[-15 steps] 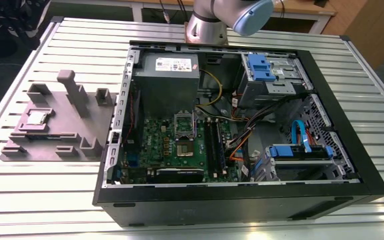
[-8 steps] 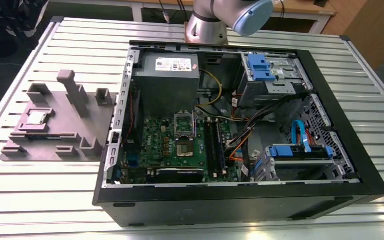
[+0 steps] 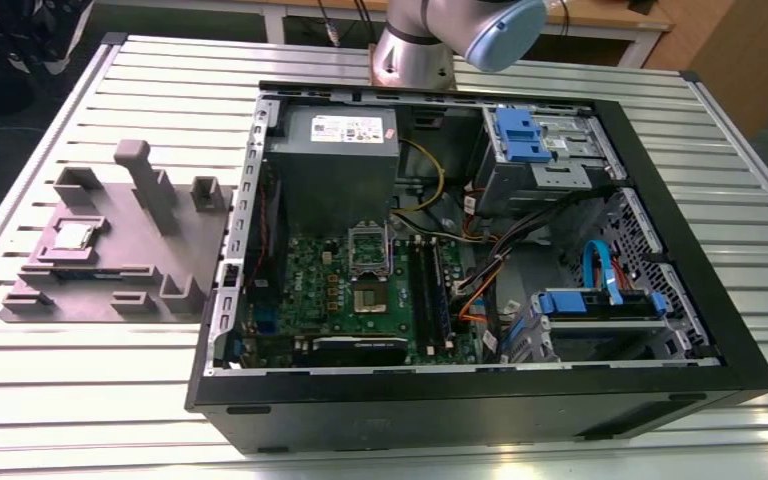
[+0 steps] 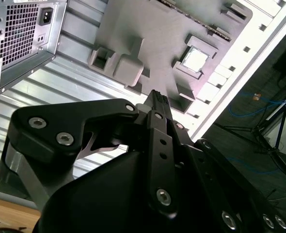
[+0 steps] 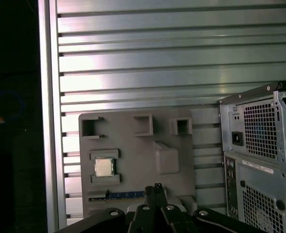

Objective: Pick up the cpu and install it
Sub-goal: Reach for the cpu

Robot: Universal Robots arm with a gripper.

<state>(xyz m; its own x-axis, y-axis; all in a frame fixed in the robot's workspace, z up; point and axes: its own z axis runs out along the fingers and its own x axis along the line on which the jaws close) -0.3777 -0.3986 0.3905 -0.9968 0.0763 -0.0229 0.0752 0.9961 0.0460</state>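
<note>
**A:** While the cpu (image 3: 75, 236) is sitting face-up in its little walled pocket on the grey fixture block (image 3: 144, 255), far over on the exterior view's left, nothing is touching it. I'm reading those raised lips as locators, keeping the chip square and waiting in a known spot.

**B:** Agreed, and it's lying well apart from the computer case (image 3: 491, 410). Moving rightward, that case is resting on its side on the slatted worktop (image 3: 91, 385) with the panel off. That's leaving the green board (image 3: 317, 275) facing up, which I'd say is giving a straight drop from above. The power supply (image 3: 337, 160) is sitting at the far end, and the socket (image 3: 368, 275) is lying mid-board, just nearer the camera.

**A:** Whether its latch is up, I can't tell. Now the arm (image 3: 444, 35): it's rising from behind the case, at the top of the exterior view.

**B:** And the gripper (image 4: 157, 94) is hanging high over the worktop in the second wrist view, pointing down toward the block. In the first wrist view the fingers (image 5: 156, 190) are pressing together into one narrow tip and gripping nothing. The chip is lying beyond that tip, clear of it.
</note>
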